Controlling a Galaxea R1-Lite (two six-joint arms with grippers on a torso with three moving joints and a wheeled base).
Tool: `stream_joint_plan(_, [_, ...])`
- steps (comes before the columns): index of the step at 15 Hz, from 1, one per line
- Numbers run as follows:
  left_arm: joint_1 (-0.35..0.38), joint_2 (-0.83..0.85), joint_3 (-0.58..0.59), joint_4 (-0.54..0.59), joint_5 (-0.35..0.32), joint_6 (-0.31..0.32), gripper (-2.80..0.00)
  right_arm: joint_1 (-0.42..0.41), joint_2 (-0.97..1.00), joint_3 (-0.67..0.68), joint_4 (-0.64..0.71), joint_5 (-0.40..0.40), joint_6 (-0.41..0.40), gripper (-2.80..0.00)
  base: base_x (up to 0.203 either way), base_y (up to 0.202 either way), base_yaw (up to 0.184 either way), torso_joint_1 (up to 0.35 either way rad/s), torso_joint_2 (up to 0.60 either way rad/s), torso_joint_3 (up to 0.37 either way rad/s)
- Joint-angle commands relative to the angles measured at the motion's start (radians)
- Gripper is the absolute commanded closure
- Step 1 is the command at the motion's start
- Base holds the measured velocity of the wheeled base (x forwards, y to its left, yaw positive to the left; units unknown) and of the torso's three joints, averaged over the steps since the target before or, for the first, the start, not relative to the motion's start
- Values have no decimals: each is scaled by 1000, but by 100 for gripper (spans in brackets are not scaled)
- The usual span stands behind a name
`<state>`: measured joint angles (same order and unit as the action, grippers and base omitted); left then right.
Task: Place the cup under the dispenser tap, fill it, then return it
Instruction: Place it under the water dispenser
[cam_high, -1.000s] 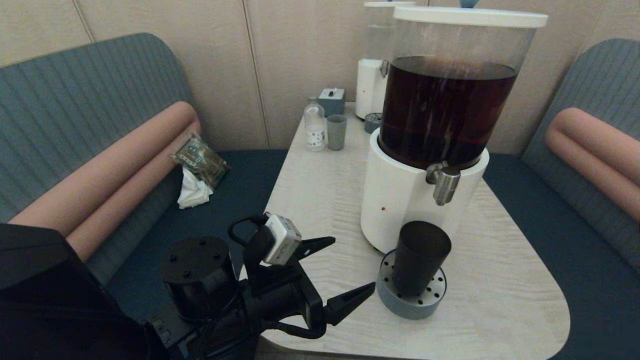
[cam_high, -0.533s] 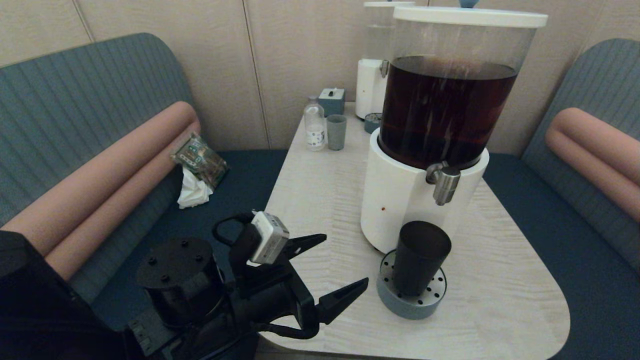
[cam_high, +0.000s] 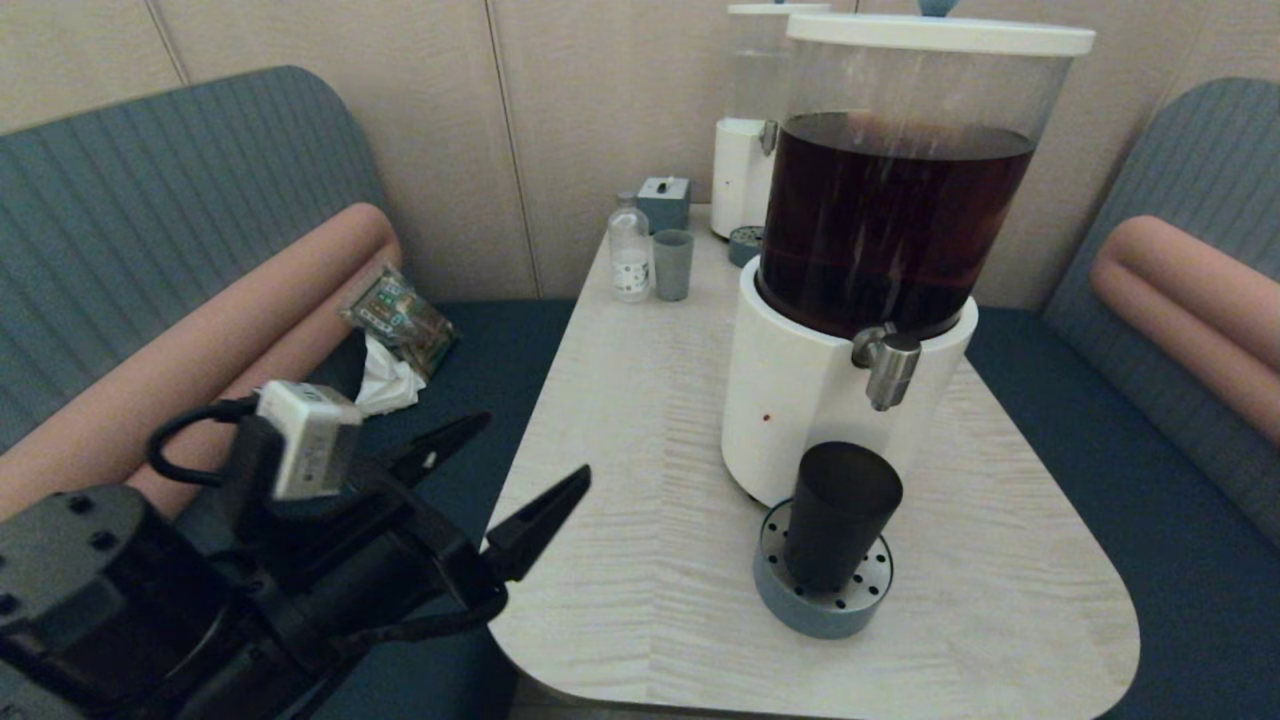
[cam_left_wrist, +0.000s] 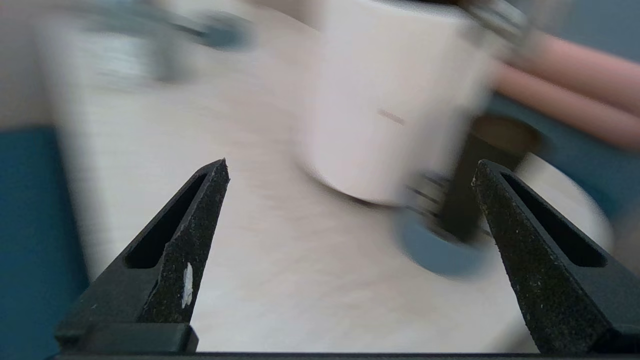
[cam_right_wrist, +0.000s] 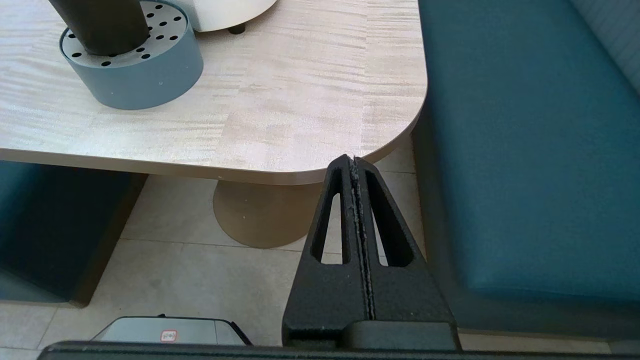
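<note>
The dark smoky cup (cam_high: 840, 515) stands upright on a round blue-grey perforated drip tray (cam_high: 822, 605), below and slightly in front of the steel dispenser tap (cam_high: 888, 365) of the big white-based dispenser (cam_high: 800, 400) holding dark liquid. My left gripper (cam_high: 535, 447) is open and empty, off the table's near left edge, well left of the cup. In the left wrist view the cup (cam_left_wrist: 470, 200) shows blurred beside one finger of the left gripper (cam_left_wrist: 350, 162). My right gripper (cam_right_wrist: 353, 160) is shut on nothing, parked low below the table's near right corner; the cup's base (cam_right_wrist: 100, 25) shows there.
At the table's (cam_high: 640, 420) far end stand a smaller white dispenser (cam_high: 742, 175), a clear bottle (cam_high: 630, 250), a pale grey-green cup (cam_high: 673, 265) and a small grey box (cam_high: 664, 203). A packet and tissue (cam_high: 395, 340) lie on the left bench.
My left gripper has drawn back to the left, away from the cup and off the table's edge, staying open. The cup and tray have not moved.
</note>
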<state>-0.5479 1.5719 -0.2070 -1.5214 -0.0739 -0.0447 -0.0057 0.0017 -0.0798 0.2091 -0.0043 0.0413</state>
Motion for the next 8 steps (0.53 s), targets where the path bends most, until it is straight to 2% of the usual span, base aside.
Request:
stream_joint_plan(1, [78, -139, 14, -9, 31, 3, -280, 0, 1, 0, 1, 0, 0, 0, 0, 0, 0, 0, 0, 0])
stream_joint_plan(4, [193, -317, 21, 49, 35, 15, -280, 0, 1, 0, 1, 0, 0, 0, 0, 0, 0, 0, 0, 0])
stream_joint_plan(8, [334, -571, 86, 191, -17, 19, -280, 0, 1, 0, 1, 0, 0, 0, 0, 0, 0, 0, 0, 0])
